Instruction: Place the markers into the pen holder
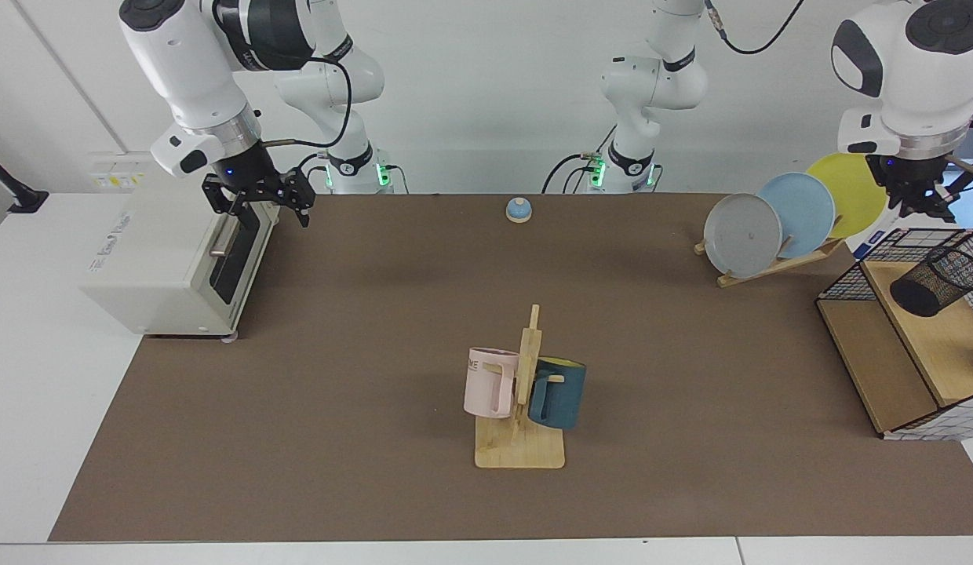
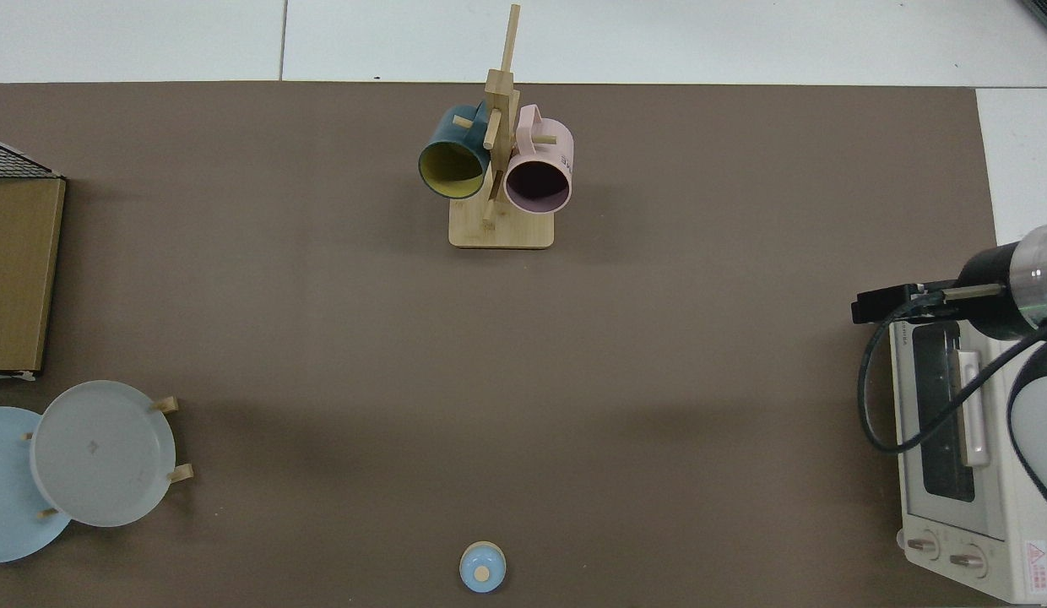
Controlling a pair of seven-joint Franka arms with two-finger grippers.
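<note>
The marker [image 1: 869, 238] is a slim white pen with blue on it. It hangs slanting down to the left from my left gripper [image 1: 918, 208], which is shut on its upper end at the far right, just behind the wire rack. Part of the pen is hidden by the rack's back corner. The pen holder [image 1: 938, 281], a small black mesh cup, stands on the rack's upper wooden shelf, below and slightly right of that gripper. My right gripper [image 1: 257, 205] hangs open and holds nothing, high at the far left over the toaster oven's door. The top view shows neither marker nor pen holder.
A black wire rack [image 1: 887, 259] with wooden shelves fills the right edge. Beside it stands a plate stand [image 1: 777, 263] with grey, blue and yellow plates. A mug tree [image 1: 526, 392] with a pink mug and a teal mug stands mid-table. There is a toaster oven [image 1: 173, 251] at the left and a small blue bell [image 1: 519, 209] at the back.
</note>
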